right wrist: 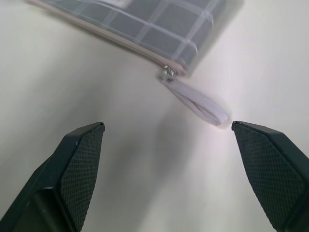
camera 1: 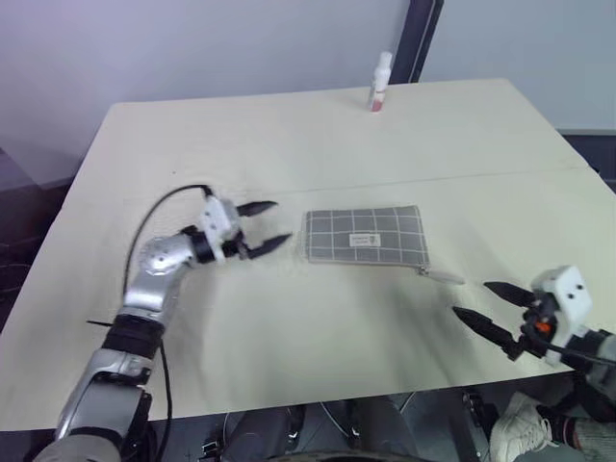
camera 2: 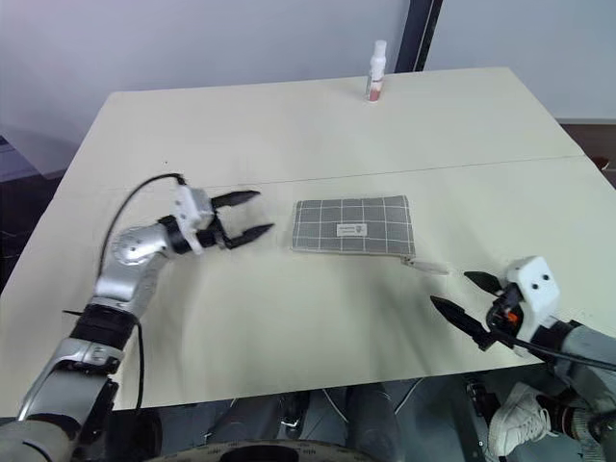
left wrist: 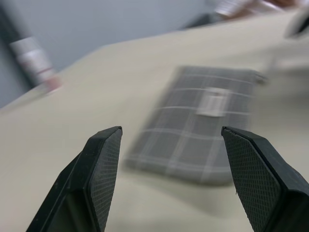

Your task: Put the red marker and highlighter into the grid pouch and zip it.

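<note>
Our left gripper [camera 1: 260, 226] hangs partly open and empty, its tips aimed at the short left end of the grid pouch [camera 1: 366, 236], just beside it. The pouch lies flat mid-table, long axis running left to right, seemingly zipped, its pull tab [camera 1: 441, 276] trailing toward our right gripper [camera 1: 491, 308], wide open, empty and farther off. We see neither pen.

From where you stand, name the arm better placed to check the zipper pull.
Right. The right gripper is open near the pull tab; the left gripper sits at the grid pouch's opposite end.
</note>
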